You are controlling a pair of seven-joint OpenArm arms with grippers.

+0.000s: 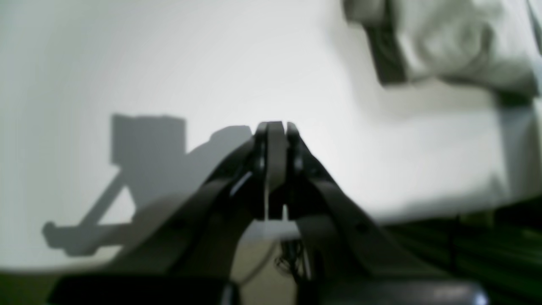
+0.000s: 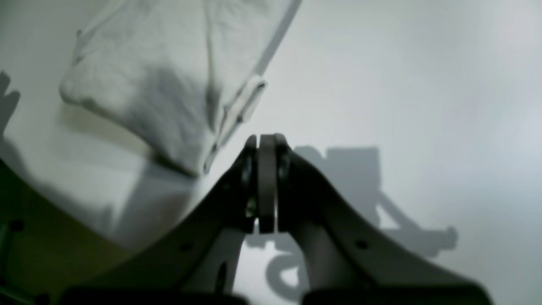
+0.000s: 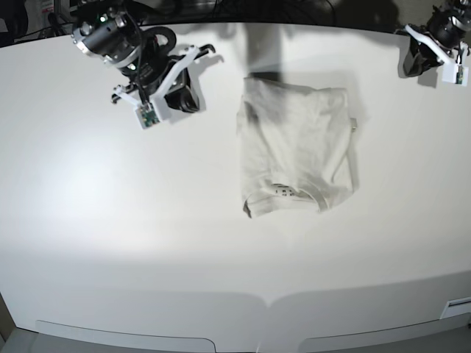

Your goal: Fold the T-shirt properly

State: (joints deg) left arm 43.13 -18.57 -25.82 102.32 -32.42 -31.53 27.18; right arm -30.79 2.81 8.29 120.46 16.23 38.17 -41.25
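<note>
In the left wrist view, the left gripper point(image 1: 274, 127), a pair of dark, blurred fingers, rises from the bottom centre of the frame with its tips pressed together and nothing between them. Behind it spreads the smooth white table point(image 1: 169, 63), where the gripper's grey shadow falls at the centre left. In the upper right corner lies a rumpled edge of the pale off-white cotton T-shirt point(image 1: 457, 42), well apart from the fingertips. A dark strip beyond the table edge fills the lower right.

In the right wrist view, the right gripper point(image 2: 266, 140) stands at the bottom centre, its dark fingers closed tip to tip and holding nothing. The T-shirt fills the upper left of the frame, a folded corner with a seamed hem running diagonally down toward the gripper; the cloth ends near the fingertips but does not touch them. The gripper's shadow lies on the bare table to the right.

In the base view, the T-shirt sits folded into a compact upright rectangle just right of the frame's centre, in the upper half, its ribbed neckband along the lower edge. The right gripper hangs in the upper left, the left gripper in the upper right corner, both well clear of the cloth.
</note>
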